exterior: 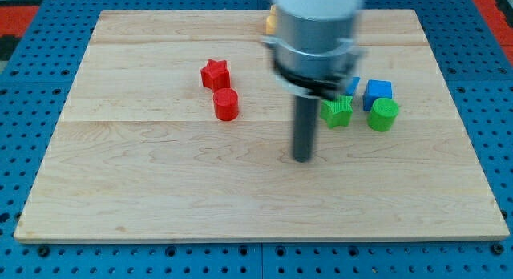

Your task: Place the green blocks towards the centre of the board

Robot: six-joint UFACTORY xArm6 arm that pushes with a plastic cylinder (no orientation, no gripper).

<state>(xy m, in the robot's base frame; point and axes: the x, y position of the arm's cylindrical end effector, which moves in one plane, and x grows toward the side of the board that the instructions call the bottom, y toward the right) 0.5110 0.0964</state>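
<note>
A green star block (337, 112) and a green cylinder block (383, 115) sit side by side at the view's right of the wooden board (160, 183). My tip (301, 159) moves just over the board below and to the left of the green star, apart from it. The arm's body hides part of the blocks behind it.
A blue cube (377, 91) stands just above the green cylinder; another blue block (353, 85) peeks out beside the arm. A red star (215, 73) and red cylinder (227, 104) sit left of centre. A yellow-orange block (271, 22) shows at the top edge.
</note>
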